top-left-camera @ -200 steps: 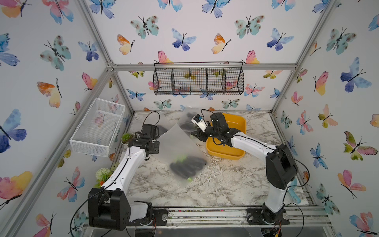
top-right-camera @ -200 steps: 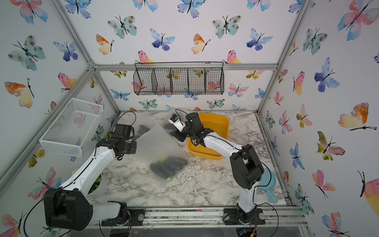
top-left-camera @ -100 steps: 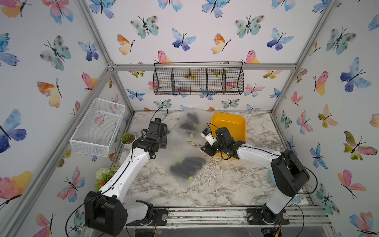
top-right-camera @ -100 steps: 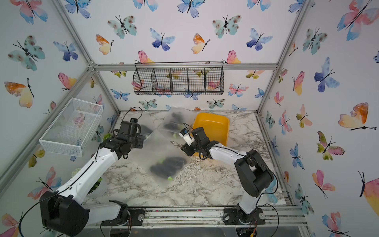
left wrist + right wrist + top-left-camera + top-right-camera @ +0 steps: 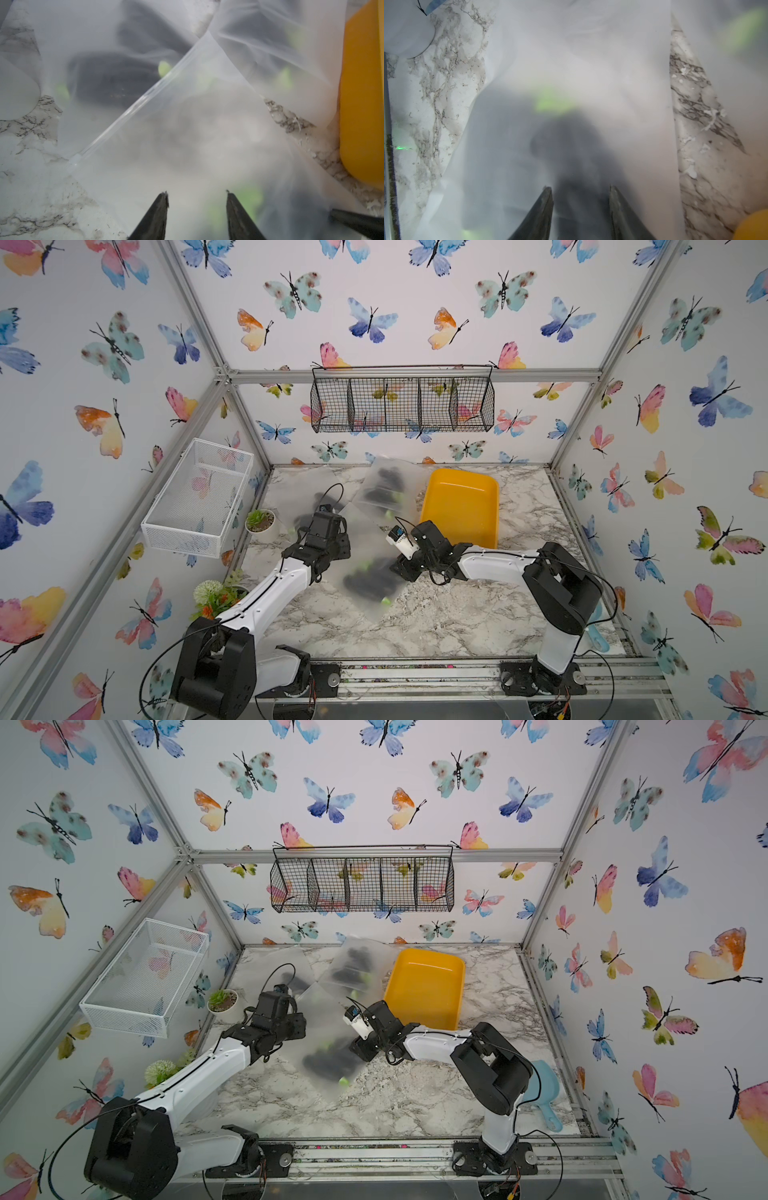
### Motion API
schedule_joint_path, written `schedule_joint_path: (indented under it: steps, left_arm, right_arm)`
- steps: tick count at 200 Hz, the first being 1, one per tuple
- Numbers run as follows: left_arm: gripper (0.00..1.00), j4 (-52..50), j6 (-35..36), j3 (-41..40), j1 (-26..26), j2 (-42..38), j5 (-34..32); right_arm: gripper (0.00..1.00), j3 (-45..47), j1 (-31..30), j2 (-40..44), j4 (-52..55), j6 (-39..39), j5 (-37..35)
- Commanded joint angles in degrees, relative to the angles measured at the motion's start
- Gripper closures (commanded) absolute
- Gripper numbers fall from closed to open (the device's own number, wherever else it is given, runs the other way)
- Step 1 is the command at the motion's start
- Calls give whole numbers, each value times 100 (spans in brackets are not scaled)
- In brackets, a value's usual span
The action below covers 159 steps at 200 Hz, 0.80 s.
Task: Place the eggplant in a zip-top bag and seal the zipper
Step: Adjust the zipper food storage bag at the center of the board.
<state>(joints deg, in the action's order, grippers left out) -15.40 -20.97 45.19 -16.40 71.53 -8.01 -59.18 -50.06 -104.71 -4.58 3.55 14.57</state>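
A frosted zip-top bag lies on the marble table between my arms, with dark eggplants showing through its front end. My left gripper hovers open over the bag's left side. In the left wrist view the zipper strip runs diagonally ahead of it, with the slider at its end. My right gripper is open at the bag's right edge. An eggplant with a green stem lies blurred under the plastic in front of it.
Two more frosted bags holding eggplants lie at the back. A yellow tray stands at the back right. A potted plant and flowers line the left edge. A blue scoop lies at the front right.
My left gripper opened and let go of the bag, which settled onto the table. The left gripper moved to the right, the right one toward the eggplants and away from the tray.
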Motion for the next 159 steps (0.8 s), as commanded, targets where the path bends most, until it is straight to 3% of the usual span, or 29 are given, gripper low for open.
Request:
schedule_joint_path:
  steps: [1, 48, 90, 111, 136, 159]
  left_arm:
    - [54, 643, -281, 64, 330, 136, 225]
    - [53, 1206, -452, 784, 234, 1154, 733]
    - [53, 1201, -404, 1939, -153, 2466, 711]
    - [55, 1159, -425, 2244, -222, 2962, 706]
    - [55, 1372, -479, 1933, -267, 2969, 702]
    - [56, 1334, -484, 1620, -267, 2884, 753]
  right_arm:
    - [55, 225, -192, -90, 144, 152, 31]
    - [57, 1134, -635, 629, 312, 734, 145]
    - [57, 1554, -751, 1344, 402, 1286, 262]
    - [56, 1473, -751, 1582, 658, 1241, 117]
    - [51, 973, -654, 1836, 1039, 824, -649]
    - [49, 314, -126, 1857, 1479, 543, -870]
